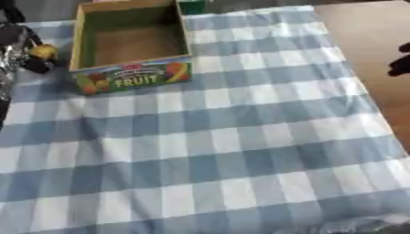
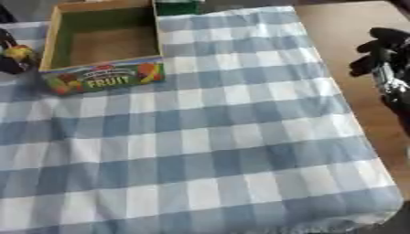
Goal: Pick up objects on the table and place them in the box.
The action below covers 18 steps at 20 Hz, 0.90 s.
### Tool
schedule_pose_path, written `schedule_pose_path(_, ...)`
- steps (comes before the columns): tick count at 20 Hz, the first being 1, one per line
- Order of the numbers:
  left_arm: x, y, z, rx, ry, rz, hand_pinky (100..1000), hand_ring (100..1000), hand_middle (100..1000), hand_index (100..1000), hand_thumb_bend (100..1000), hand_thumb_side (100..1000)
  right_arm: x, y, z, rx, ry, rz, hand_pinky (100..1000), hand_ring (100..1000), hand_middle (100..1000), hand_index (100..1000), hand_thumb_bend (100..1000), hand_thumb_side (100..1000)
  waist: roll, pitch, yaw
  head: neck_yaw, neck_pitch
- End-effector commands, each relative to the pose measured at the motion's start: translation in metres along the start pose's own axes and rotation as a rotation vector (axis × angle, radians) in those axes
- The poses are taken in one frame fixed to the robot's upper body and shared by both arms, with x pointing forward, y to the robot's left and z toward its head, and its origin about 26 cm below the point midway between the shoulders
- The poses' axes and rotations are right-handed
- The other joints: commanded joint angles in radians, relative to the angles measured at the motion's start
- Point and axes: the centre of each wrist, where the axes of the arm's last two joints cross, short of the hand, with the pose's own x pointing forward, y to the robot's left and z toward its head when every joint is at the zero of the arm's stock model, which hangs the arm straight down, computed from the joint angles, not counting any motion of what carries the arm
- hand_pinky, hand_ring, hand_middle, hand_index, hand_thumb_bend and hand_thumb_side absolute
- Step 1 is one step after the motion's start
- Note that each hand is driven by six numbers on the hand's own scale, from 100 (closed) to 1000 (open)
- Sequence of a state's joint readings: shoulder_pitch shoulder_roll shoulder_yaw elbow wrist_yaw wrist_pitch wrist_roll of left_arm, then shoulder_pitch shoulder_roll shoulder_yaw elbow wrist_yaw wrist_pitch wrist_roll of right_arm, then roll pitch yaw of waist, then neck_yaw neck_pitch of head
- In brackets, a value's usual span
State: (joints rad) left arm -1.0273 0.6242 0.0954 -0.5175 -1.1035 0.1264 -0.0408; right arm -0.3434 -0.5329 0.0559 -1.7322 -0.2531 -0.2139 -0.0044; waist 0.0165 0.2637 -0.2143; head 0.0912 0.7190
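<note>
While the left hand [image 1: 32,57], fingers curled round a small yellow object [image 1: 44,51], hangs just left of the box [image 1: 132,75], a release short of the near wall would drop it onto the checked cloth [image 1: 224,151].

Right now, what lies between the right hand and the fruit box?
Only bare blue-and-white checked cloth and a strip of brown table; the right eye view shows this best, from the right hand across to the fruit box.
</note>
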Motion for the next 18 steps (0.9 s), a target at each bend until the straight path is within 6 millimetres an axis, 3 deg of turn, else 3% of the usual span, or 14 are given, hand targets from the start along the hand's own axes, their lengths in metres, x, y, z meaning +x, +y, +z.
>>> schedule_pose_path(1, -0.010, 0.008, 0.000, 0.073, 0.043, -0.023, 493, 293, 263, 404, 264, 100, 0.005, -0.006, -0.003, -0.002, -0.015, 0.011, 577, 591, 634, 819, 100, 431, -0.004, -0.019, 0.004, 0.002, 0.003)
schedule_pose_path(2, -0.010, 0.010, 0.000, 0.107, 0.046, -0.018, 462, 238, 186, 336, 242, 100, 0.004, -0.006, -0.003, -0.003, -0.013, 0.011, 577, 591, 634, 819, 100, 432, -0.004, -0.021, 0.006, 0.001, 0.005)
schedule_pose_path(3, -0.010, 0.012, 0.000, 0.139, 0.046, -0.008, 459, 233, 178, 330, 244, 100, 0.004, -0.006, -0.002, -0.004, -0.011, 0.011, 577, 591, 634, 819, 100, 432, -0.005, -0.022, 0.008, 0.000, 0.007)
schedule_pose_path(7, -0.007, 0.025, 0.002, 0.194, 0.000, 0.040, 459, 232, 173, 328, 242, 100, 0.002, -0.007, 0.000, -0.011, -0.002, 0.010, 577, 591, 634, 819, 100, 433, -0.006, -0.033, 0.022, -0.001, 0.015)
schedule_pose_path(12, -0.002, 0.058, 0.007, 0.250, -0.083, 0.076, 464, 240, 181, 337, 258, 100, -0.001, -0.008, 0.004, -0.018, 0.009, 0.011, 577, 591, 634, 819, 100, 433, -0.005, -0.048, 0.040, -0.006, 0.024)
schedule_pose_path(18, 0.029, 0.095, 0.019, 0.333, -0.255, 0.115, 465, 246, 187, 343, 261, 100, -0.003, -0.009, 0.006, -0.018, 0.020, 0.011, 578, 591, 634, 820, 100, 434, -0.001, -0.059, 0.050, -0.010, 0.030)
